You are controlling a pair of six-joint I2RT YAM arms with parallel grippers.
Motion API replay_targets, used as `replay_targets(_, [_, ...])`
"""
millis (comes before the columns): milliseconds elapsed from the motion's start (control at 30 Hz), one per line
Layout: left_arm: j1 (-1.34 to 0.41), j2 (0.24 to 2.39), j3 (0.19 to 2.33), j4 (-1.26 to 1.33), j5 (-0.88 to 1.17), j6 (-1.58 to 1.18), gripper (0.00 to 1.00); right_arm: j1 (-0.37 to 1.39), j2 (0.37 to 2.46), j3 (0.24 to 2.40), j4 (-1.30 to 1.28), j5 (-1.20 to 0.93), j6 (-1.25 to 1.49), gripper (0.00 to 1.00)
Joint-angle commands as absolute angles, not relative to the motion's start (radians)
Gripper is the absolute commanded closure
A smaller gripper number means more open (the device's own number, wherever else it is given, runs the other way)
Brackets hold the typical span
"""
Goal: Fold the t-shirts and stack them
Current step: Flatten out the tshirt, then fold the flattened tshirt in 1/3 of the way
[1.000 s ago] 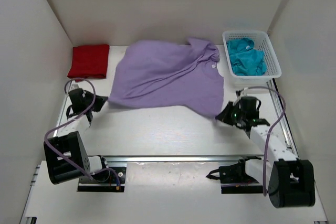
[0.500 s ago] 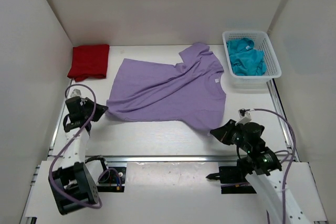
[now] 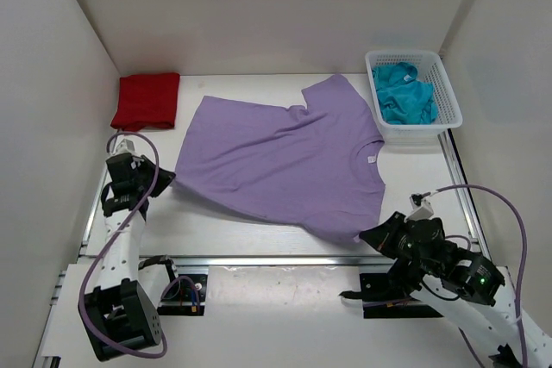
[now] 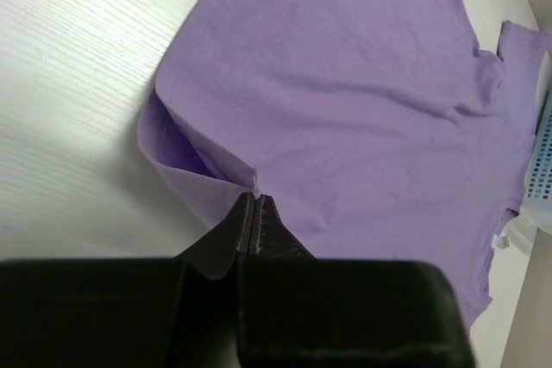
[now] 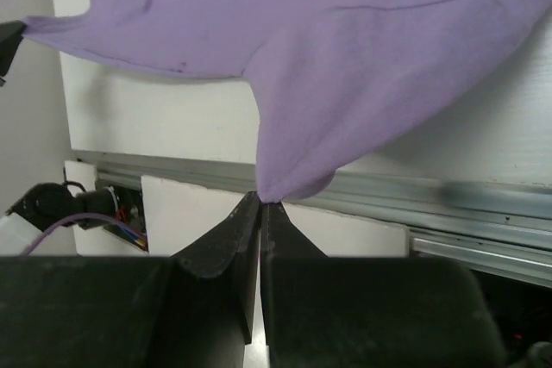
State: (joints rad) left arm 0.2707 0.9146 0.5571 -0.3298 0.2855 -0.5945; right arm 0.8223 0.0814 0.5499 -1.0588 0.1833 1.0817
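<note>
Holding the lavender t-shirt (image 3: 285,157) by two of its corners, spread nearly flat over the middle of the table (image 3: 259,223). On the left gripper (image 3: 164,180), fingers pressed fully together on the hem corner near the left edge, forearm reaching forward from its base; on the right gripper (image 3: 366,234), fingers likewise closed on the cloth tip by the near edge, arm folded low at the near right corner. Farther back, a folded red t-shirt (image 3: 147,101) in the far left corner and a teal t-shirt (image 3: 404,96) inside the white basket (image 3: 412,54) in the far right corner.

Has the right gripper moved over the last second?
Yes. The right gripper has drawn back toward its own base, farther from the white basket, dragging a corner of the lavender t-shirt along.
</note>
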Motion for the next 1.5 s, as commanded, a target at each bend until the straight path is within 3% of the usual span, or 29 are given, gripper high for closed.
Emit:
replay_targets(0, [0.282,0.925,0.540,-0.302,0.276,-0.595,1.00,0.938,0.092,0.554,-1.092,0.357,1.195,1.00])
replay_targets(67, [0.273,0.981,0.538,-0.256,0.291,-0.630,1.00,1.046,0.121,0.532,-1.080,0.473,1.277,1.00])
replay_targets(133, [0.259,1.029,0.534,-0.177,0.282,-0.692,1.00,1.286,0.147,0.531,-1.109,0.641,1.406,1.00])
replay_targets(233, [0.236,1.114,0.555,-0.109,0.244,-0.739,1.00,1.593,0.144,0.574,-1.339,0.941,1.722,1.00])
replay_targets(367, [0.235,1.215,0.594,-0.048,0.221,-0.788,1.00,1.577,0.051,0.627,-1.247,1.060,1.525,1.00])
replay_targets(467, [0.235,1.255,0.594,-0.018,0.248,-0.805,1.00,1.577,0.055,0.580,-0.823,1.074,1.025,1.00])
replay_targets(533, [0.216,1.244,0.591,-0.023,0.236,-0.801,1.00,1.562,0.124,0.578,-0.723,1.069,0.966,1.00])
replay_targets(633, [0.195,1.210,0.592,-0.035,0.224,-0.781,1.00,1.493,0.268,0.600,-0.663,1.028,0.873,1.00])
replay_targets(733, [0.213,1.194,0.585,-0.054,0.238,-0.769,1.00,1.305,0.450,0.637,-0.635,0.897,0.774,1.00])
replay_targets(800, [0.221,1.177,0.574,-0.064,0.245,-0.756,1.00,0.949,0.523,0.626,-0.550,0.668,0.654,1.00])
replay_targets(833, [0.232,1.164,0.565,-0.063,0.241,-0.755,1.00,0.713,0.540,0.586,-0.487,0.441,0.587,1.00])
replay_targets(867, [0.251,1.163,0.560,-0.066,0.258,-0.752,1.00,0.595,0.526,0.531,-0.412,0.196,0.563,1.00])
replay_targets(933, [0.267,1.161,0.555,-0.069,0.262,-0.747,1.00,0.142,0.514,0.453,-0.347,-0.139,0.505,1.00])
replay_targets(1000, [0.262,1.166,0.560,-0.069,0.255,-0.753,1.00,-0.112,0.535,0.416,-0.324,-0.422,0.464,1.00])
replay_targets(1067, [0.255,1.189,0.578,-0.055,0.250,-0.765,1.00,-0.097,0.599,0.452,-0.331,-0.311,0.445,1.00])
replay_targets(1167, [0.236,1.238,0.621,-0.040,0.241,-0.790,1.00,0.116,0.737,0.530,-0.299,-0.140,0.463,1.00])
replay_targets(1233, [0.241,1.279,0.638,-0.028,0.239,-0.810,1.00,0.153,0.817,0.567,-0.244,-0.118,0.466,1.00])
replay_targets(1467, [0.210,1.454,0.758,-0.017,0.198,-0.824,1.00,0.100,1.075,0.678,-0.115,-0.160,0.457,1.00])
